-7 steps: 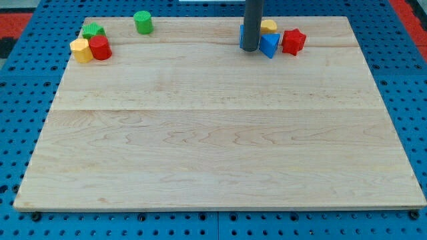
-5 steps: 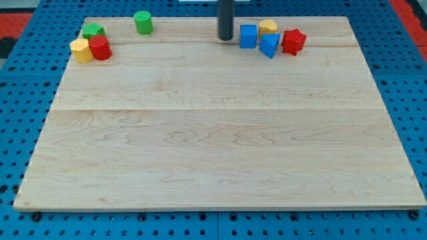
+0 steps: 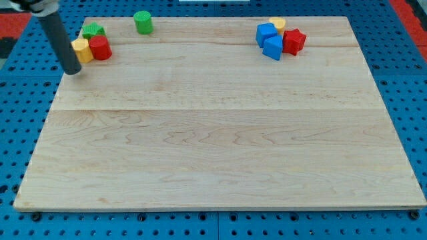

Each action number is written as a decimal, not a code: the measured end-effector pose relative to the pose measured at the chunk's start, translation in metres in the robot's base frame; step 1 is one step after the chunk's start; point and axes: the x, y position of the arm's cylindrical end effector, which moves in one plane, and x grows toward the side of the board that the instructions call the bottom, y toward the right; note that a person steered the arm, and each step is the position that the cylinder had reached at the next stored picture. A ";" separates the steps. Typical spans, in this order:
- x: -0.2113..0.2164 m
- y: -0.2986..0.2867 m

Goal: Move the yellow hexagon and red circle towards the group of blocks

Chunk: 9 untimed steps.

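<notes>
Pale wood board, perhaps streaked; blue pegboard surround.

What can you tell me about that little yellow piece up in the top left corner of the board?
The yellow hexagon is a small, glossy, plastic-looking block with a flat top and faceted sides, lying flat on the wooden board near its top left corner. The red circle presses against its right side, and a green block sits just above the pair. My tip stands at the hexagon's lower left, and the dark rod hides part of its left edge, so contact cannot be judged.
</notes>
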 end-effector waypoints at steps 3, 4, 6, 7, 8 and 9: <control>-0.051 0.017; -0.063 0.034; -0.076 0.045; -0.077 0.137; -0.077 0.225; -0.077 0.256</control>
